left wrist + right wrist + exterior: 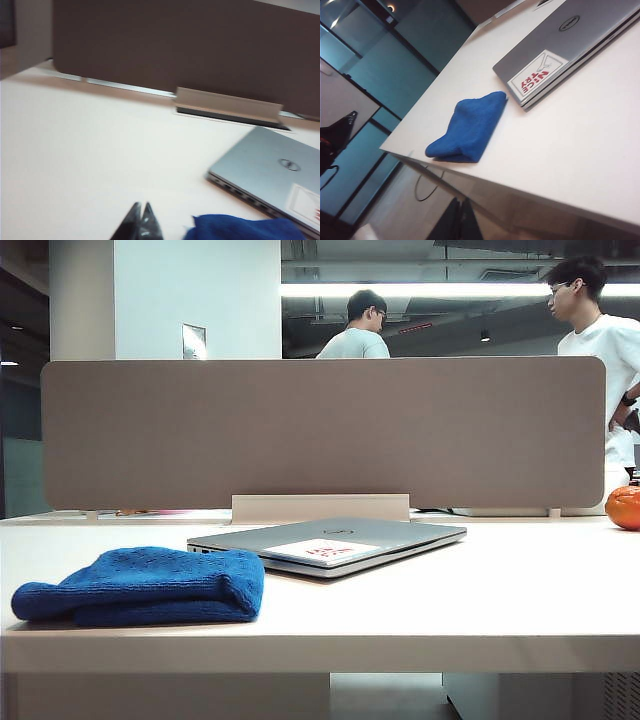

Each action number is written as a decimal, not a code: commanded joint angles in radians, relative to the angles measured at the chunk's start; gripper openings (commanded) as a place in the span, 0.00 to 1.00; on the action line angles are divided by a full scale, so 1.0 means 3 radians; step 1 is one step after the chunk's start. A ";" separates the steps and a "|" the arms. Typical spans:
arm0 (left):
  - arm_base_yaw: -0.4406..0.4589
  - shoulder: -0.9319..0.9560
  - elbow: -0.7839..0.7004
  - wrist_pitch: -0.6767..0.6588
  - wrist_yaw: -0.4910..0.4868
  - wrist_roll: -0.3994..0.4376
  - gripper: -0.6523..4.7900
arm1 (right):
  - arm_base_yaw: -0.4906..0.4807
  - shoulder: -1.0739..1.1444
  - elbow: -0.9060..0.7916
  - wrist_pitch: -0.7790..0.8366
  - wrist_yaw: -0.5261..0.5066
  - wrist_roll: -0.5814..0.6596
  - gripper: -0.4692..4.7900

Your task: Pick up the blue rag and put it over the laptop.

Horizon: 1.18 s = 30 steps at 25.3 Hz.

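The blue rag (145,586) lies folded on the white table at the front left, just left of the closed silver laptop (330,538) with its white-and-red sticker. Neither gripper shows in the exterior view. In the left wrist view my left gripper (141,207) is shut and empty, above the table a little way from the blue rag (240,227) and the laptop (272,167). In the right wrist view my right gripper (460,202) is shut and empty, hanging off the table's near edge over the floor, short of the rag (470,125) and laptop (560,47).
A brown divider panel (320,430) stands along the table's far edge with a cable flap (320,508) at its foot. An orange (624,507) sits at the far right. Two people stand behind the panel.
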 commanded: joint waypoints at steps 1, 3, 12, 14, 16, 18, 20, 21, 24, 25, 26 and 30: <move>-0.0001 0.0004 0.0020 0.0031 0.0247 -0.0015 0.11 | 0.0000 -0.0008 -0.0010 0.0056 -0.0067 0.0071 0.09; -0.0001 0.0004 0.0022 0.0028 0.0392 -0.0027 0.11 | 0.0000 -0.0008 -0.0010 0.0056 -0.0067 0.0071 0.09; -0.0001 0.0006 0.0295 -0.0346 0.0444 -0.0074 0.11 | 0.0000 -0.0008 -0.0010 0.0055 -0.0067 0.0070 0.09; -0.0001 0.0025 0.0384 -0.0348 0.0445 -0.0074 0.11 | 0.0000 -0.0008 -0.0010 0.0055 -0.0067 0.0070 0.09; -0.0001 0.0066 0.0451 -0.0376 0.0445 -0.0074 0.11 | 0.0000 -0.0008 -0.0010 0.0056 -0.0072 0.0070 0.09; -0.0001 0.0188 0.0553 -0.0407 0.0448 -0.0074 0.11 | -0.0001 -0.0008 -0.0010 0.0055 -0.0076 0.0070 0.09; -0.0001 0.0394 0.0670 -0.0403 0.0464 -0.0074 0.11 | -0.0001 -0.0008 -0.0010 0.0055 -0.0076 0.0070 0.09; -0.0001 0.0532 0.0739 -0.0402 0.0483 -0.0072 0.11 | -0.0001 -0.0008 -0.0010 0.0055 -0.0076 0.0070 0.09; -0.0001 0.0843 0.0889 -0.0398 0.0529 -0.0074 0.11 | -0.0003 -0.0008 -0.0010 0.0055 -0.0075 0.0069 0.09; -0.0001 0.0921 0.0924 -0.0397 0.0563 -0.0074 0.11 | -0.0003 -0.0008 -0.0010 0.0055 -0.0075 0.0069 0.09; -0.0001 0.1021 0.0969 -0.0395 0.0600 -0.0074 0.11 | -0.0003 -0.0008 -0.0010 0.0056 -0.0075 0.0069 0.09; -0.0001 0.1475 0.1160 -0.0393 0.0810 -0.0075 0.11 | -0.0003 -0.0008 -0.0010 0.0056 -0.0074 0.0069 0.09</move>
